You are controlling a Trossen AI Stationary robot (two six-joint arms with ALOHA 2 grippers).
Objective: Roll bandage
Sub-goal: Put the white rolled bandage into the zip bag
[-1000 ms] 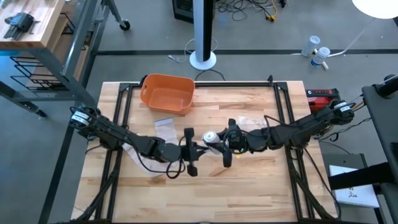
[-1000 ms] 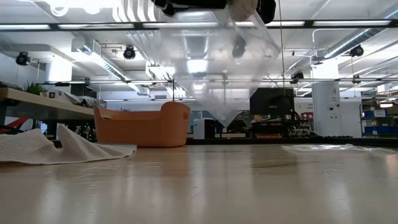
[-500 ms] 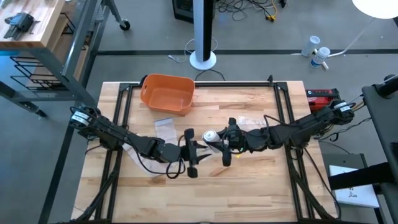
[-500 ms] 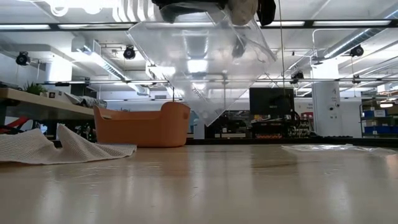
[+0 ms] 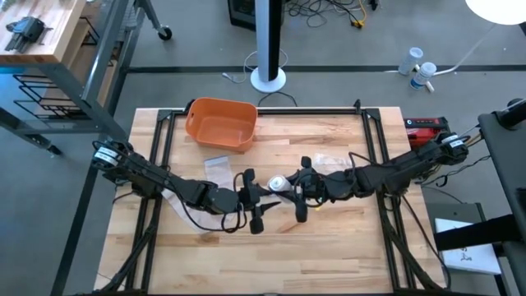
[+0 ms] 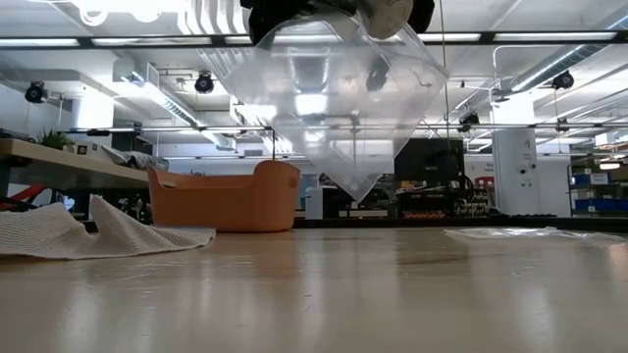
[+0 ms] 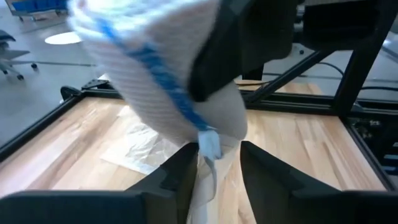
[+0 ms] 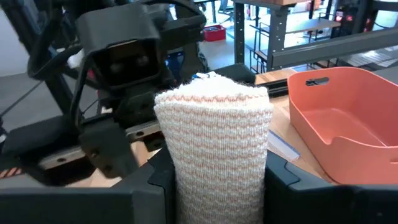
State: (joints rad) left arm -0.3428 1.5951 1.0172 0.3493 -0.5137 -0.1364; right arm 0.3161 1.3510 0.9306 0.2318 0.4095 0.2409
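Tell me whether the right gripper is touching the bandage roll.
Touching. The right wrist view shows the bandage roll standing between the right gripper's two dark fingers, pressed against both with no gap.

I count two arms, both mine, and two grippers: my left gripper (image 5: 261,197) and my right gripper (image 5: 289,191), meeting at the centre of the high view. Between them is one bandage roll (image 5: 278,182). One orange bin (image 5: 220,124) sits in the upper left of the table (image 5: 329,247). A pale knit cloth lies below the bin, and one (image 5: 332,160) clear plastic bag lies flat right of centre. A second bag (image 6: 329,108) hangs at the top of the low view.
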